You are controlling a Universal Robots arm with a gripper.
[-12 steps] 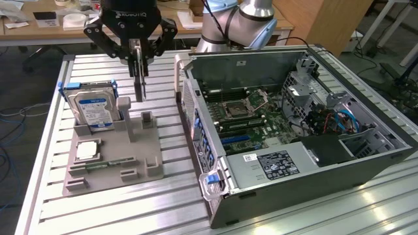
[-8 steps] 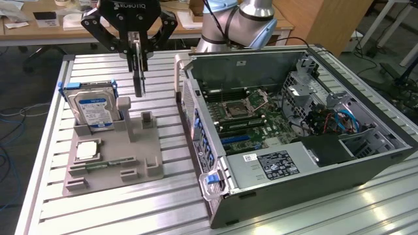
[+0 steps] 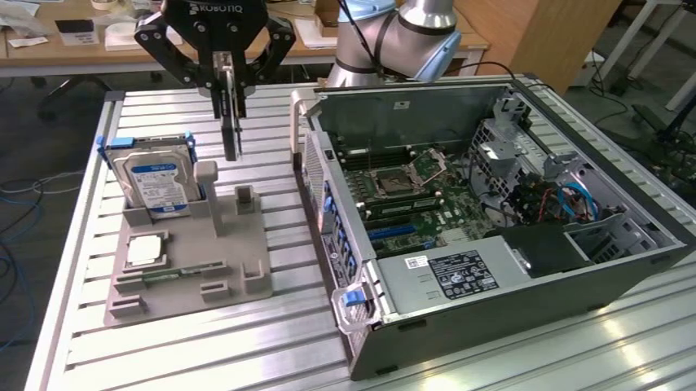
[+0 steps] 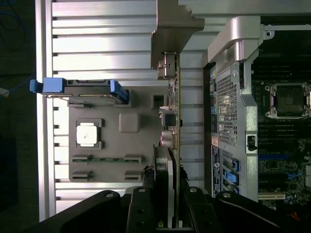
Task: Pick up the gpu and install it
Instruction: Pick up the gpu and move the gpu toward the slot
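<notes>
Exterior and wrist views of a bench-top assembly station. The claw [image 3: 228, 81] is drawn in narrow and clamps the upper edge of the gpu [image 3: 231, 134], which hangs upright and edge-on, clear of everything below it. In the wrist view the gpu [image 4: 174, 121] runs as a thin strip out from the claw [image 4: 167, 174], with its metal bracket [image 4: 175, 24] at the far end. The card hangs over the side of the grey fixture [image 3: 244, 252] nearest the open computer case [image 3: 490, 269], between the fixture and the case. On the fixture, a hard drive [image 3: 160, 181] stands upright in its slot, a processor chip [image 3: 145, 251] lies flat, and a RAM stick [image 3: 174, 275] sits near it. The motherboard [image 3: 425, 204] lies exposed inside the case. Fixture and case both rest on the slatted aluminium bench [image 3: 218, 342].
</notes>
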